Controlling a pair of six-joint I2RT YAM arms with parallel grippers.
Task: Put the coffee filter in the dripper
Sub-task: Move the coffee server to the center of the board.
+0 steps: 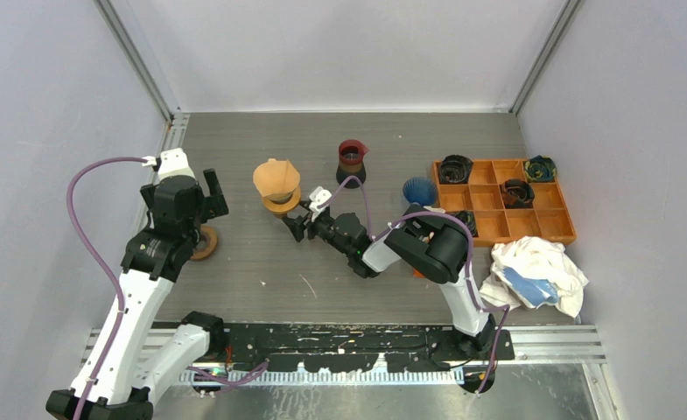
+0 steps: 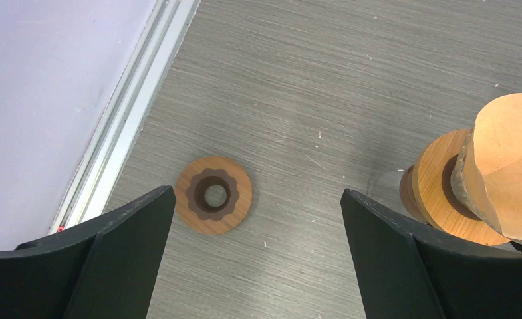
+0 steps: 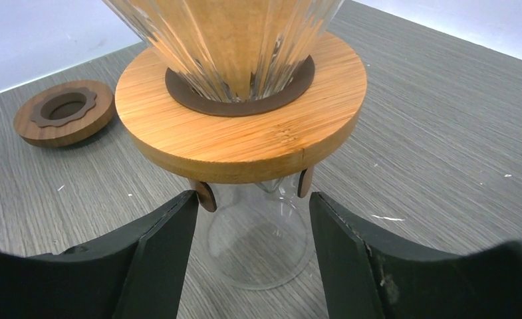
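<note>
A brown paper coffee filter (image 1: 276, 178) sits point-down in the ribbed glass dripper (image 3: 151, 33), which rests on a wooden collar (image 3: 245, 133) over a clear glass stand (image 3: 258, 246) on the left part of the table (image 1: 234, 289), toward the back. Through the glass, the paper shows well down in the cone. From above, its top edge rises past the dripper's rim and looks slightly lopsided.

The right gripper (image 3: 253, 196) is low at the stand with its fingers apart, one on each side of the glass below the collar. No contact can be made out. The left gripper (image 2: 257, 191) hangs above the table with its fingers spread wide and holds nothing. A loose wooden ring (image 2: 235, 206) lies flat below it, well clear of the dripper.

The filter is probably almost weightless, soft and quick to crease (thin paper folded into a cone). A light pinch on the free upper edge looks like the safest hold, because squeezing the body would likely crush the cone. Pressing on it could also tip the set, since the dripper is fragile, ribbed glass carried high on a narrow stand. Any steadying grip probably belongs on the stand or the collar rather than on the ribbed cone.
</note>
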